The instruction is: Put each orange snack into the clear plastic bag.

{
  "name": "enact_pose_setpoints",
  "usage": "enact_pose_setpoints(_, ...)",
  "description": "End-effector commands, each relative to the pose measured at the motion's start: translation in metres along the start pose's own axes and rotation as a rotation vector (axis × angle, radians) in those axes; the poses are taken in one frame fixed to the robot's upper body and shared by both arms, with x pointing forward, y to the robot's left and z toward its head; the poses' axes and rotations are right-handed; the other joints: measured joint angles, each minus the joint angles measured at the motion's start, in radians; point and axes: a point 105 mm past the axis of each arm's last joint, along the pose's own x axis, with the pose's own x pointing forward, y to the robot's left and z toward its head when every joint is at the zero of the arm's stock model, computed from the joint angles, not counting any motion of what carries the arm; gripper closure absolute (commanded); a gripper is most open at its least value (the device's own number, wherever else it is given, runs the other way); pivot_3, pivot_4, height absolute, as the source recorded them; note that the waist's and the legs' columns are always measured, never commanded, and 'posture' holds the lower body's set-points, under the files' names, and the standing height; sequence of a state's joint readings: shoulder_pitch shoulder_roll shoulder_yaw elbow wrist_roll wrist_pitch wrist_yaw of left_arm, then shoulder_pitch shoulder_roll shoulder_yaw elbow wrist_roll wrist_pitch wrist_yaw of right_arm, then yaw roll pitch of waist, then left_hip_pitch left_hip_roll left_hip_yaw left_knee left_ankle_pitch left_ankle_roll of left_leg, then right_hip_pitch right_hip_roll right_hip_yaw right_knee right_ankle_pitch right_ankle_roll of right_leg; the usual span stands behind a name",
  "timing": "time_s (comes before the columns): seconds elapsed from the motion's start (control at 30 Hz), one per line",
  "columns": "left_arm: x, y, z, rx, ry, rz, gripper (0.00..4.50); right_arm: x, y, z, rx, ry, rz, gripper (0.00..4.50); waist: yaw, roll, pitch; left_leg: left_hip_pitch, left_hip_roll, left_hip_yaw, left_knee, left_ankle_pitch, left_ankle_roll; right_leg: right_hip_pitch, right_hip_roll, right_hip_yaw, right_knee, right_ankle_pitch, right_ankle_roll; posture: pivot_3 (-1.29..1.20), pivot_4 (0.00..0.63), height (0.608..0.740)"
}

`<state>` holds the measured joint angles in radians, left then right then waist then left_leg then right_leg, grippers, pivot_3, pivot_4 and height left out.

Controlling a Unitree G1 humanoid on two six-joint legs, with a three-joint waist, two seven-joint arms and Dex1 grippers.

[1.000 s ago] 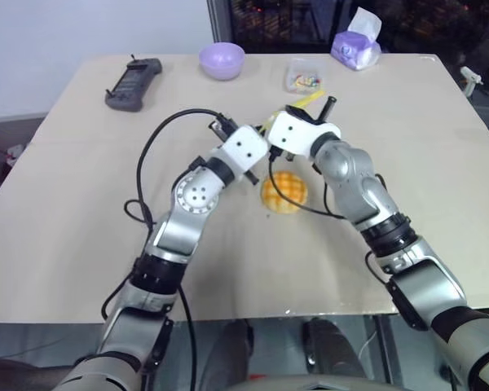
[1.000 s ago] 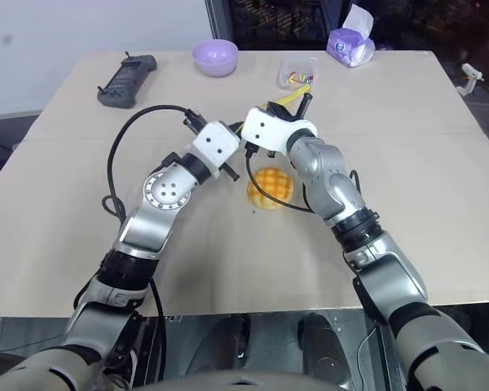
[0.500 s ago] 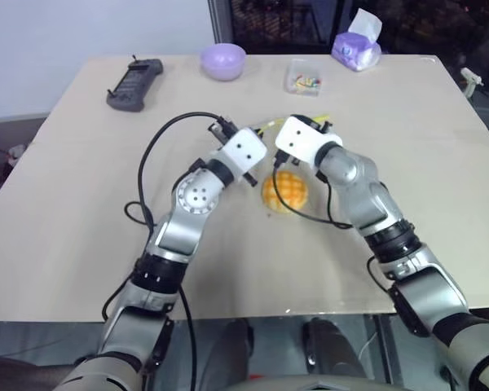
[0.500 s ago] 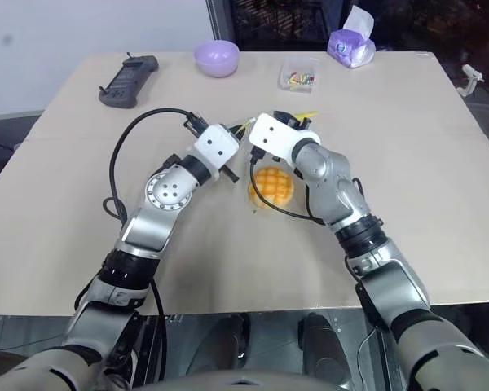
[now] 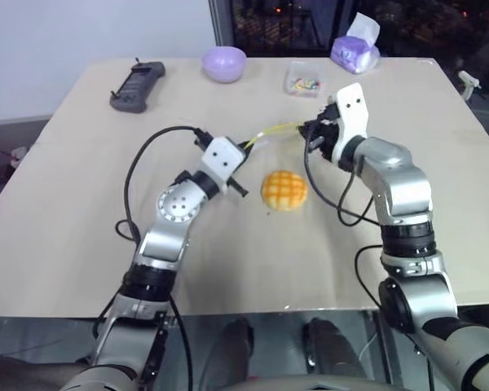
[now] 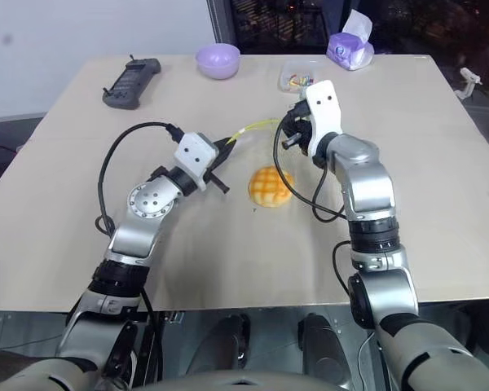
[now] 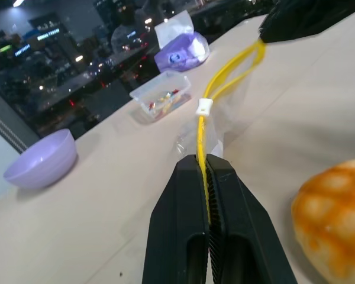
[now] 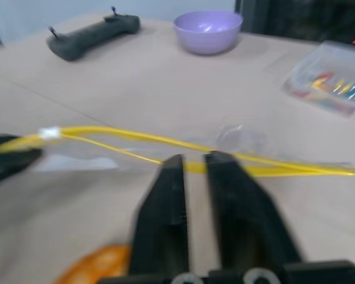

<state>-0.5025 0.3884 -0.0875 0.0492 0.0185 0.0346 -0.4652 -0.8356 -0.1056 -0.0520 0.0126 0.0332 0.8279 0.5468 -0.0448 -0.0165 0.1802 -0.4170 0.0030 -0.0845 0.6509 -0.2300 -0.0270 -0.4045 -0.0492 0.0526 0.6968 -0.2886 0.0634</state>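
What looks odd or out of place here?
The clear plastic bag hangs stretched in the air between the left gripper and right gripper, while the orange snack sits outside it on the table.

Both arms wear brushed silver shells with black collars at the joints. The left arm (image 5: 173, 213) shows a round silver elbow disc dotted with small screw holes, and a black cable loops off it. White boxy wrist housings, each with dark dots. A black cable curls off the right arm (image 5: 395, 191). Fingers (image 7: 189, 219) are matte black, ribbed inside.
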Motion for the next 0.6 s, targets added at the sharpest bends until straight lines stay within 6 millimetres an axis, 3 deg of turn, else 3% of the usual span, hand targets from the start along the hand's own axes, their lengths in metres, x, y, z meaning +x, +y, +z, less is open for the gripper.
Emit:
enact_pose_setpoints(0.03, -0.004, 0.000, 0.012, 0.002, -0.061, -0.008, 4.50, -0.001, 0.008, 0.017, 0.035, -0.051, 0.026, 4.46, 0.000, 0.000, 0.000, 0.000, 0.000, 0.000, 0.000, 0.000, 0.000, 0.000, 0.000, 0.000, 0.000, 0.000, 0.000, 0.00, 0.150, 0.740)
enact_pose_setpoints(0.33, -0.006, -0.007, 0.014, 0.025, -0.080, -0.048, 4.50, 0.003, 0.009, 0.015, 0.084, -0.047, 0.027, 4.46, 0.001, 0.000, 0.000, 0.000, 0.000, 0.000, 0.000, 0.000, 0.000, 0.000, 0.000, 0.000, 0.000, 0.000, 0.000, 0.00, 0.150, 0.740)
enact_pose_setpoints(0.6, -0.009, -0.019, 0.019, 0.034, -0.118, -0.112, 4.50, 0.013, 0.010, 0.000, 0.118, -0.011, 0.033, 4.46, 0.001, 0.000, 0.000, 0.000, 0.000, 0.000, 0.000, 0.000, 0.000, 0.000, 0.000, 0.000, 0.000, 0.000, 0.000, 0.00, 0.150, 0.740)
